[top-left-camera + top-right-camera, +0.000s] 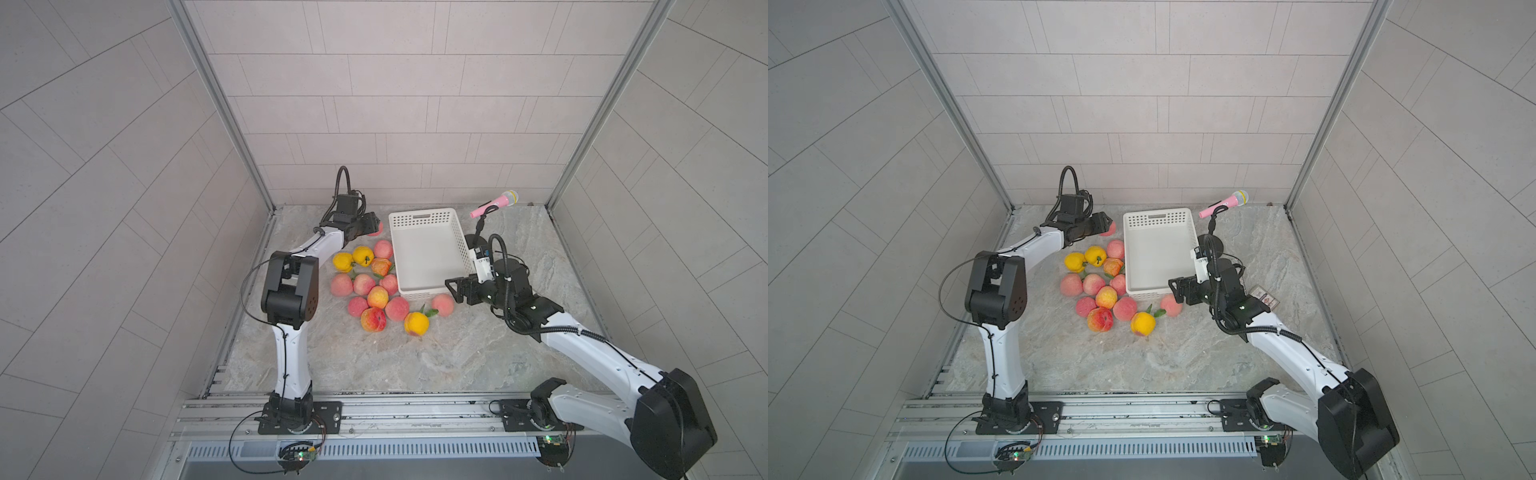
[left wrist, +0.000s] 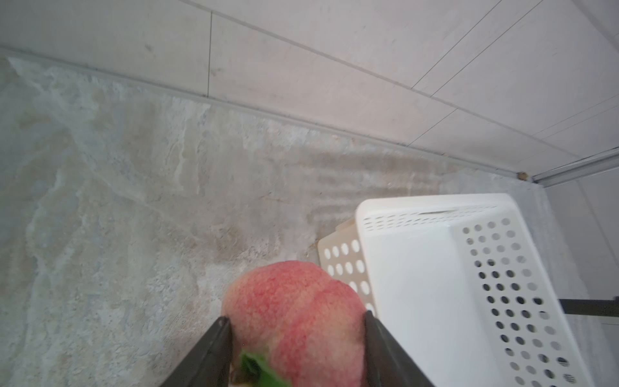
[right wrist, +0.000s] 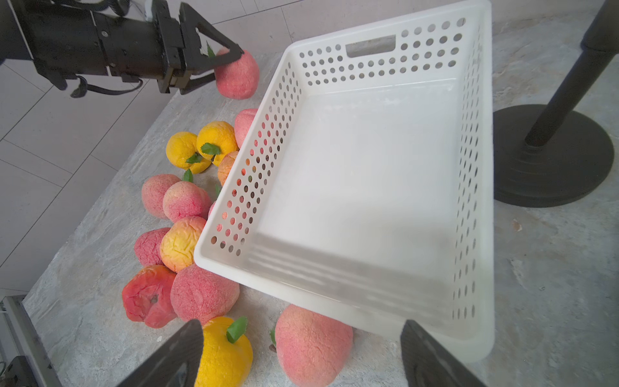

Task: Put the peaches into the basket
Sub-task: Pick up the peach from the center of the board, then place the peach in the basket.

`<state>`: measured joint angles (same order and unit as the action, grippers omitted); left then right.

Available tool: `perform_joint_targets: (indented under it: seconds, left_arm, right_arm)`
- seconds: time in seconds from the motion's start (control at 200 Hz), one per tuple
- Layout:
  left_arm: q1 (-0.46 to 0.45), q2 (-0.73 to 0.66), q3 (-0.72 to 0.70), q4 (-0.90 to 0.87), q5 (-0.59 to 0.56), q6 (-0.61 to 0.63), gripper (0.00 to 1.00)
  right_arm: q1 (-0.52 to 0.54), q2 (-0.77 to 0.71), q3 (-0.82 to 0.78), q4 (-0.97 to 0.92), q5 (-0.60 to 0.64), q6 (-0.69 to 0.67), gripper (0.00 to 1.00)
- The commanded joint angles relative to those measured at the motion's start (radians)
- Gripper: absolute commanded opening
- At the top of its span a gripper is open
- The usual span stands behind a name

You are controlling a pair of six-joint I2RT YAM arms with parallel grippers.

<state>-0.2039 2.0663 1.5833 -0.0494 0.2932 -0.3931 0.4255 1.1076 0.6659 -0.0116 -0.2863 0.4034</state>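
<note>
My left gripper is shut on a pink peach, held above the table just off the back left corner of the white basket. The basket's floor is bare. Several peaches, pink, orange and yellow, lie clustered on the table along its left side. My right gripper stands open at the basket's near end, above a pink peach and beside a yellow peach.
A pink microphone sits on a black stand whose round base rests right of the basket. A small card lies behind my right arm. Tiled walls close in the table at the back and both sides.
</note>
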Motion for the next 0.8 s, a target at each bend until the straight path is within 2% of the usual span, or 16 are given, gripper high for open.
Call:
perform_joint_targets:
  seconds: [0.0, 0.165, 0.48, 0.796]
  left_arm:
    - [-0.015, -0.048, -0.020, 0.070, 0.053, -0.027, 0.54]
    - [-0.058, -0.043, -0.008, 0.100, 0.086, -0.031, 0.54]
    - [-0.143, 0.026, 0.089, 0.013, 0.014, 0.037, 0.54]
    - [-0.233, 0.155, 0.277, -0.185, -0.183, 0.189, 0.54]
  right_arm:
    - [0.005, -0.001, -0.007, 0.012, 0.010, 0.000, 0.93]
    - [0.005, -0.003, -0.011, 0.014, 0.010, 0.002, 0.93]
    - [0.004, -0.006, -0.016, 0.013, 0.012, 0.005, 0.93]
    - [0.004, 0.003, -0.016, 0.021, 0.012, 0.009, 0.93]
